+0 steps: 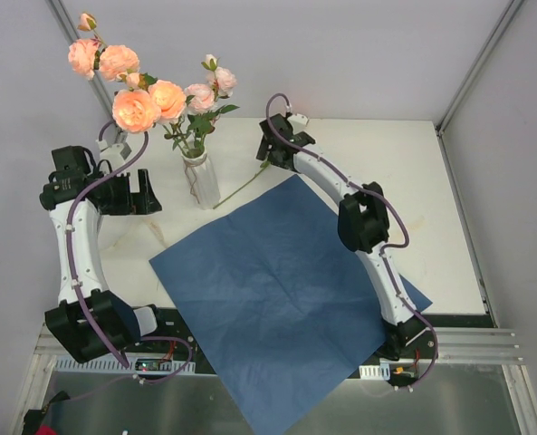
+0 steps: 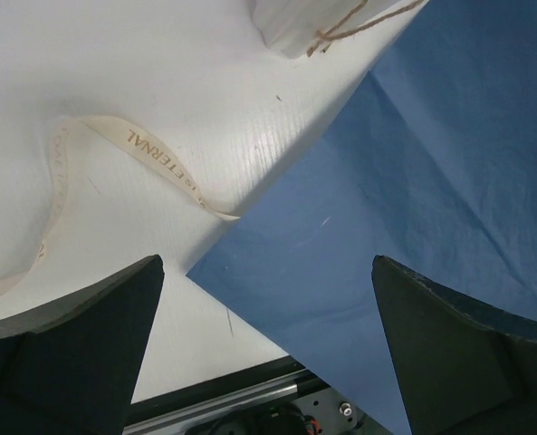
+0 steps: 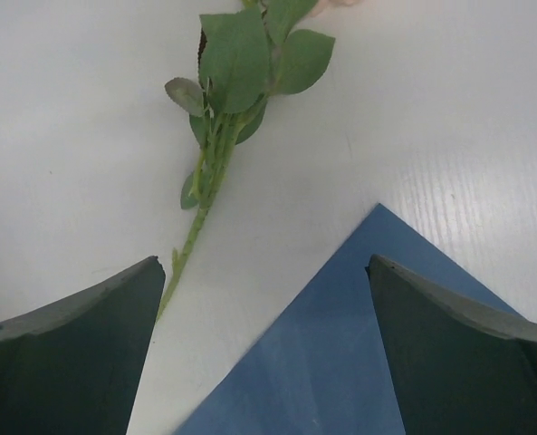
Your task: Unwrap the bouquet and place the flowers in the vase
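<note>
Top view:
- A slim white ribbed vase (image 1: 201, 179) is seen upright on the white tabletop (image 1: 431, 181). It is at 11 o'clock from the centre of a flat sheet of blue paper (image 1: 277, 290), just beside the sheet's edge.
- Peach-pink artificial roses with green leaves (image 1: 141, 107) are seated in the vase, with the blooms fanned toward 10 to 12 o'clock.
- One leafy green stem (image 1: 243, 186) is seen lying on the tabletop at 3 o'clock of the vase. Its upper end is hidden under the right hand (image 1: 275, 143), so the bloom cannot be made out.
- The left hand (image 1: 146, 192) is noted near the vase at 9 o'clock.

Left wrist view:
- The fingers are spread wide and nothing is held.
- A loose cream ribbon with printed lettering (image 2: 159, 154) is seen on the tabletop, one end reaching the sheet's edge.
- The vase base is at 12 o'clock.

Right wrist view:
- The fingers are spread wide above the stem and nothing is gripped.
</note>
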